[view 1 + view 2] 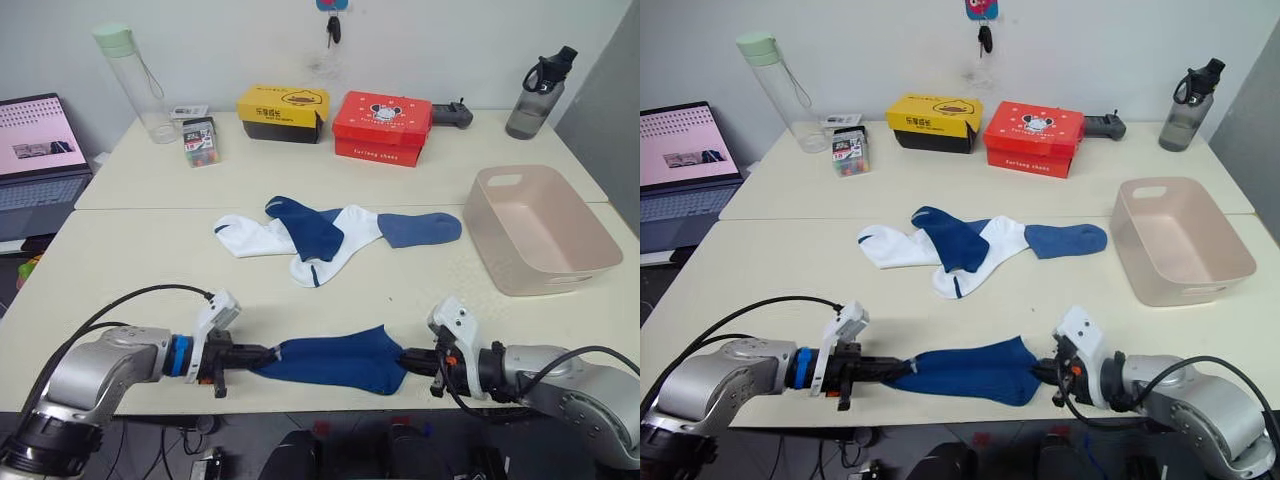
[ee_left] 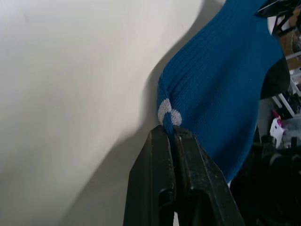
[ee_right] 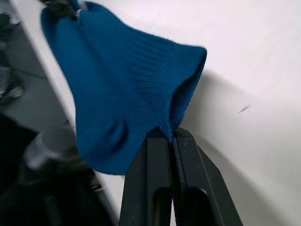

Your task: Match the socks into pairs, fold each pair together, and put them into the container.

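A dark blue sock (image 1: 335, 362) is stretched along the table's near edge between my two grippers. My left gripper (image 1: 268, 354) is shut on its toe end, where a small white mark (image 2: 168, 112) shows. My right gripper (image 1: 408, 361) is shut on the cuff corner (image 3: 170, 133). Mid-table lies a heap: two white socks (image 1: 255, 237) (image 1: 336, 248) with navy marks, a navy sock (image 1: 310, 228) across them, and a medium blue sock (image 1: 420, 229) to the right. The pale pink container (image 1: 538, 228) stands empty at the right.
Along the back stand a yellow box (image 1: 283, 112), a red box (image 1: 382, 127), a clear bottle with a green cap (image 1: 135, 82), a small card pack (image 1: 200, 141) and a dark bottle (image 1: 538, 95). A laptop (image 1: 38, 160) sits off the table's left.
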